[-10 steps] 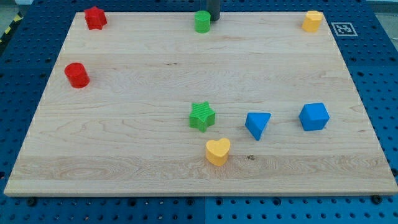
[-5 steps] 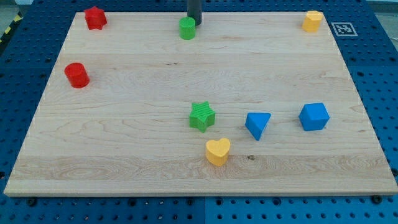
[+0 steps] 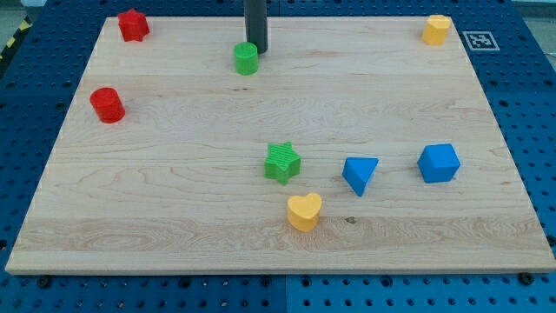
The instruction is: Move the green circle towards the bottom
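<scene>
Green circle [image 3: 246, 58] lower now, against my tip [image 3: 256, 51].

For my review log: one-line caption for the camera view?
My tip sits just above-right of the green circle near the board's top.

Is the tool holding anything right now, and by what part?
Nothing is held. My tip only sits against the upper right side of the green circle, on the side away from the view's bottom.

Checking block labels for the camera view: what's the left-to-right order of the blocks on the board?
Red cylinder → red block, shape unclear → green circle → green star → yellow heart → blue triangle → yellow block and blue cube, too level to rank.
</scene>
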